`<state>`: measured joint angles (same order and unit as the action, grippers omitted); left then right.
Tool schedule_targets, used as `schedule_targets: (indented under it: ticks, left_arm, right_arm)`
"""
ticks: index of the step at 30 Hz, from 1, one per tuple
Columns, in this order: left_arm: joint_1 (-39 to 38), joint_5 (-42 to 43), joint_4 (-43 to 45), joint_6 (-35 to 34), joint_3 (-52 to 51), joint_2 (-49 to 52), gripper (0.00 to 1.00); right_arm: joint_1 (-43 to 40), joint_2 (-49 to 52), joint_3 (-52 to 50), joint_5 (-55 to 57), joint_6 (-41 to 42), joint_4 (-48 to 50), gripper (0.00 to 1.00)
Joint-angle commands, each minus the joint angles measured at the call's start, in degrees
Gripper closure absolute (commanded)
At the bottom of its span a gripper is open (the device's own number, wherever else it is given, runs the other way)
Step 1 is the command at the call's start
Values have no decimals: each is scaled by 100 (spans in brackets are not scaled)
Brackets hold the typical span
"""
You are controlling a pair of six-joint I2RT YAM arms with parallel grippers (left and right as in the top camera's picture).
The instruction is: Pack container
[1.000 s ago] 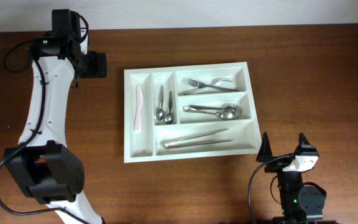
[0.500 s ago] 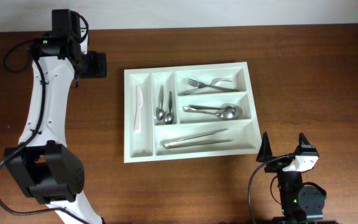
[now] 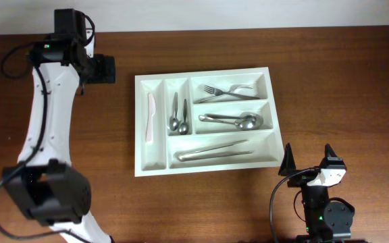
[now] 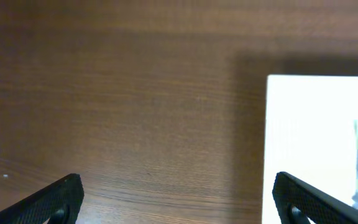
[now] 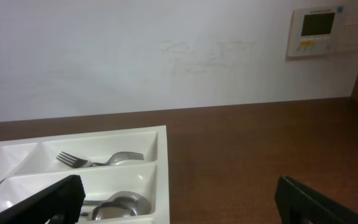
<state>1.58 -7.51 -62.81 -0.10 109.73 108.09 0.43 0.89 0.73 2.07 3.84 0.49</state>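
The container (image 3: 140, 135) is a white five-compartment cutlery tray in the middle of the table. It holds a white plastic knife (image 3: 150, 117), small spoons (image 3: 178, 115), forks (image 3: 228, 90), large spoons (image 3: 238, 121) and tongs (image 3: 213, 152). My left gripper (image 3: 107, 69) is open and empty over bare wood left of the tray's far corner; the tray's edge (image 4: 303, 149) shows in the left wrist view. My right gripper (image 3: 310, 160) is open and empty near the front edge, right of the tray. The right wrist view shows the tray (image 5: 160, 155) with forks (image 5: 98, 160) and spoons (image 5: 120, 205).
A white wall (image 5: 135, 56) with a thermostat panel (image 5: 319, 28) stands behind the table's far edge. Bare wood table (image 3: 343, 88) lies to the right of the tray and to its left.
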Motion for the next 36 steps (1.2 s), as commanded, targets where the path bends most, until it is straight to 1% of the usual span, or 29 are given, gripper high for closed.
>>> schedule_targets:
  ticks: [1,3,4,9,13,15,19,22,24,30,32,35,36]
  left_arm:
    - [-70,17,15,-76,105,-1276,1]
    - [-83,15,15,-76,105,-1823,1]
    - [-83,7,17,-74,105,-2312,1]
    - [-83,-601,13,-70,85,-3681,1]
    - [-83,-640,11,-15,-216,-4795,1]
    - [-83,-494,15,-20,-474,-5248,1]
    - [-83,61,22,-17,-1403,-6319,1]
    - [-79,269,109,-37,-2247,-7040,1]
    - [-79,352,332,-39,-2920,-7530,1]
    - [-79,592,1484,-61,-5001,-8795,1]
    - [-79,688,1860,-61,-5591,-9082,1]
    - [-79,894,2529,-61,-6566,-9512,1]
    - [-79,1003,2876,-63,-7058,-9696,1]
  right_arm:
    - [31,-68,-42,-11,-57,17,1]
    - [33,-68,-42,-11,-57,17,1]
    - [33,-68,-42,-11,-57,17,1]
    - [33,-68,-42,-9,-57,17,1]
    - [33,-68,-42,-9,-57,17,1]
    - [33,-68,-42,-9,-57,17,1]
    - [33,-68,-42,-11,-57,17,1]
    - [33,-68,-42,-9,-57,17,1]
    - [33,-68,-42,-11,-57,17,2]
    - [33,-68,-42,-9,-57,17,1]
    - [33,-68,-42,-11,-57,17,1]
    - [33,-68,-42,-11,-57,17,1]
    - [33,-68,-42,-11,-55,17,1]
